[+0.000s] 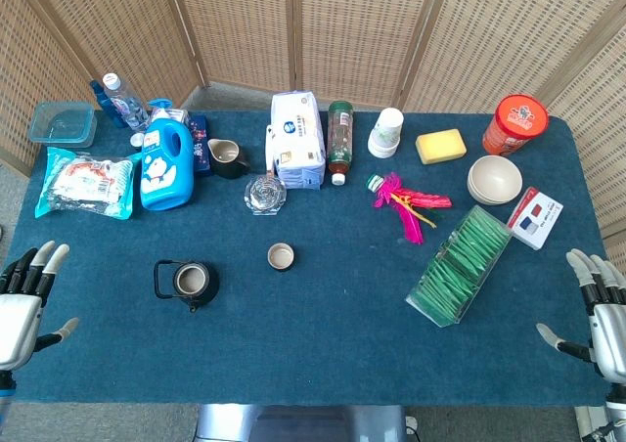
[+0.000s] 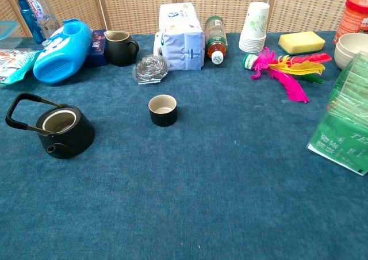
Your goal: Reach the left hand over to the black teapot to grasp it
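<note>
The left robot hand (image 1: 24,295) sat at the near-left edge of the blue felt-covered tabletop (image 1: 323,334), well left of the round black teapot (image 1: 193,284), apart from it, fingers spread wide, thumb out, holding nothing. The right robot hand (image 1: 597,310) was far to the teapot's right at the opposite tabletop edge, also splayed wide w/ nothing in it. Both hands showed only in the head view.

The teapot was squat, matte black, lid off, pale inside, w/ a thin black wire loop handle tipped toward its left and a short spout (image 2: 52,149) facing the near edge. Just right of it and slightly farther back stood a small black ceramic cup with a cream inside (image 2: 163,110), apart from the pot. Behind the teapot lay a glossy blue plastic detergent jug (image 1: 166,164) on its side; right of the jug, a dark glazed mug (image 2: 120,47), then a crinkled silver steel scouring pad (image 2: 150,68) and a white soft tissue pack (image 1: 296,139). Far right of the teapot: a pink and yellow feather shuttlecock (image 1: 406,203) and a clear box of green tea sachets (image 1: 460,264).
</note>
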Robot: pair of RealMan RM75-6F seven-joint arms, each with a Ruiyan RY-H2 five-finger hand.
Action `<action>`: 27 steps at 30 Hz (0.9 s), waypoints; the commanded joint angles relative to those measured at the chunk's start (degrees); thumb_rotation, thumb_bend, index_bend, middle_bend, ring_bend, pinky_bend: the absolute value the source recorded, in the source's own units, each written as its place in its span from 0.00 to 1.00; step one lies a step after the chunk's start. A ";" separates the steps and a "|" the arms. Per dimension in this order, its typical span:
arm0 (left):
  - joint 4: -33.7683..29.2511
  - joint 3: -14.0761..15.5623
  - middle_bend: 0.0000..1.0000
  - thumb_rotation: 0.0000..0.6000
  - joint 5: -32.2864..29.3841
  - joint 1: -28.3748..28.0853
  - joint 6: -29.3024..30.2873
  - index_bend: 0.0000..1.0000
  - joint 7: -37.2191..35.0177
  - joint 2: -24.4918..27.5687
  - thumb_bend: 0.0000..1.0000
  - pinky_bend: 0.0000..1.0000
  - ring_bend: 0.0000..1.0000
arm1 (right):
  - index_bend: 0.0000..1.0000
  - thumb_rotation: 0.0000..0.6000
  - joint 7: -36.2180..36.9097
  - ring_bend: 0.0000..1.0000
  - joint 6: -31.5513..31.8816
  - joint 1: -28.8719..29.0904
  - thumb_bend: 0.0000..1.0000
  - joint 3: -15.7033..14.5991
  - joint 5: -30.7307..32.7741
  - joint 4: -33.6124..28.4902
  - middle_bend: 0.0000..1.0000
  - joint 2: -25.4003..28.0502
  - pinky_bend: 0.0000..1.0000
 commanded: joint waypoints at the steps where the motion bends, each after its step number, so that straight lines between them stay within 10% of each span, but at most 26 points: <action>1: 0.18 -0.02 0.00 1.00 -0.05 -0.07 -0.19 0.00 0.04 -0.10 0.04 0.10 0.00 | 0.00 1.00 -0.05 0.00 -0.01 0.00 0.00 0.02 -0.03 0.03 0.00 0.00 0.00; 9: 4.95 -0.42 0.00 1.00 0.72 -2.49 -3.49 0.00 -2.10 -0.98 0.04 0.10 0.00 | 0.00 1.00 0.36 0.00 -0.11 -0.05 0.00 0.18 0.22 0.03 0.00 0.18 0.00; 27: 49.15 1.97 0.00 1.00 21.16 -17.17 -0.16 0.00 -16.87 -18.56 0.04 0.10 0.00 | 0.00 1.00 -1.24 0.00 -2.29 0.52 0.00 0.33 1.89 -0.65 0.00 -0.16 0.00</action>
